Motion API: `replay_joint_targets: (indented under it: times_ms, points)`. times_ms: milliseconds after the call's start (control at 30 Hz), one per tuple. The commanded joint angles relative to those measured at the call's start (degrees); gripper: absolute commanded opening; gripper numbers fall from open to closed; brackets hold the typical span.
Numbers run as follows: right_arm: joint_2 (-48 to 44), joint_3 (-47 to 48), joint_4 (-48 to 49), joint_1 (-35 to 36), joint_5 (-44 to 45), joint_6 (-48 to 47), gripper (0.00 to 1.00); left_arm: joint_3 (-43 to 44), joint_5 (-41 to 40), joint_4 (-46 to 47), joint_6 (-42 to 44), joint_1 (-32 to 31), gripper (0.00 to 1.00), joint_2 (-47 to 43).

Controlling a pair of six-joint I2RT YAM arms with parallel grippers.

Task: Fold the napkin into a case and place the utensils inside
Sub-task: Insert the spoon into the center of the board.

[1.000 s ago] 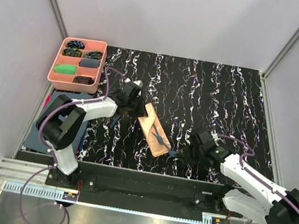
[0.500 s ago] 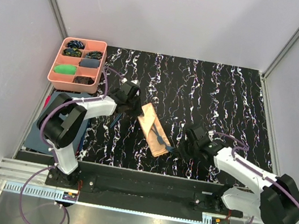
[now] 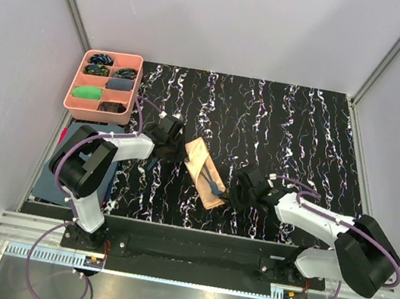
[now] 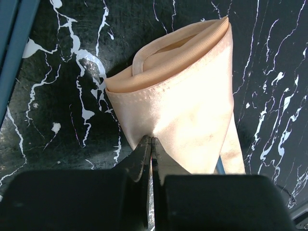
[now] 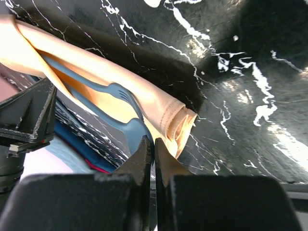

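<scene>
Peach case (image 3: 204, 172) is lying on the counter (image 3: 302, 136), left gripper (image 4: 150, 142) jaws clamping its edge; right gripper (image 5: 153, 144) jaws, together, are touching the blue spoon (image 5: 132, 134), so pushing straight into the case is looking wisest.

Top cam bright, even, sharp. Wrist cams: glare on napkin (image 4: 192, 115), near fg blurry, edges warped.

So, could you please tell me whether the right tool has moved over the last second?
Yes. In the top view the right tool has slid left across the marbled table, away from its right edge and toward the case.
</scene>
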Motion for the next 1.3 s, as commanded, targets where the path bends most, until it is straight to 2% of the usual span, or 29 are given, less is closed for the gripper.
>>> replay_joint_targets:
  times_ms: [0, 300, 567, 600, 633, 700, 733, 767, 833, 867, 933, 967, 1033, 1067, 1167, 1200, 1267]
  points:
    - [0.95, -0.51, 5.22, 1.41, 4.5, 4.23, 0.0, -1.01, -0.22, 2.28, -0.76, -0.1, 0.01, -2.1]
    - [7.98, 0.02, 11.01, 2.11, 3.98, 6.7, 0.0, -1.19, 0.31, 2.54, -1.12, -0.63, 0.0, -2.63]
    - [8.78, 0.54, 13.22, 3.08, 4.95, 7.76, 0.02, -1.27, 0.66, 2.54, -1.12, -0.8, 0.0, -3.24]
    - [9.04, 0.81, 12.7, 3.17, 4.77, 7.58, 0.04, -1.1, 0.83, 2.37, -0.85, -0.8, 0.0, -3.5]
    - [9.13, 1.07, 12.26, 3.08, 4.51, 6.97, 0.16, -0.84, 0.75, 2.02, -0.68, -0.8, 0.01, -3.94]
    - [8.87, 1.16, 11.99, 3.17, 2.93, 5.92, 0.27, -0.22, -0.12, -0.52, 0.46, -0.71, 0.12, -6.22]
    - [8.69, 0.46, 11.99, 3.26, 1.79, 5.04, 0.33, 0.74, -0.65, -3.58, 1.16, -0.54, 0.21, -7.36]
    - [8.26, -0.06, 11.99, 3.26, 1.35, 4.42, 0.36, 1.1, -1.09, -5.35, 2.04, -0.02, 0.39, -10.16]
    - [5.71, -1.9, 11.99, 3.26, 0.64, 2.05, 0.4, 2.93, -3.82, -11.22, 4.85, 0.78, 0.56, -13.07]
    - [3.44, -2.35, 12.08, 3.26, 0.73, 0.82, 0.48, 4.16, -4.08, -13.78, 7.56, 2.09, 0.73, -14.65]
    - [0.79, -3.15, 11.99, 3.26, 0.73, -2.69, 0.55, 8.29, -5.22, -21.66, 10.47, 3.84, 0.77, -15.46]
    - [-1.66, -3.23, 11.9, 3.26, 0.73, -4.53, 0.65, 8.91, -6.19, -23.28, 12.92, 4.55, 0.78, -15.98]
    - [-3.95, -3.32, 11.38, 3.17, -0.84, -9.02, 0.73, 9.97, -5.93, -25.92, 16.09, 6.74, 0.79, -16.25]
    - [-6.05, -3.32, 11.37, 3.17, -1.64, -10.95, 0.82, 10.58, -6.19, -27.42, 18.63, 7.45, 0.79, -15.73]
    - [-9.49, -2.89, 10.5, 3.08, -4.8, -20.87, 0.92, 13.92, -7.16, -31.99, 25.83, 9.13, 0.79, -10.55]
    - [-10.46, -2.1, 9.97, 3.08, -5.07, -27.86, 0.93, 16.72, -6.73, -33.57, 27.87, 9.22, 0.75, -8.62]
    - [-13.09, -1.74, 9.79, 2.82, -5.86, -34.92, 0.96, 18.84, -4.1, -35.95, 33.92, 9.22, 0.7, -3.7]
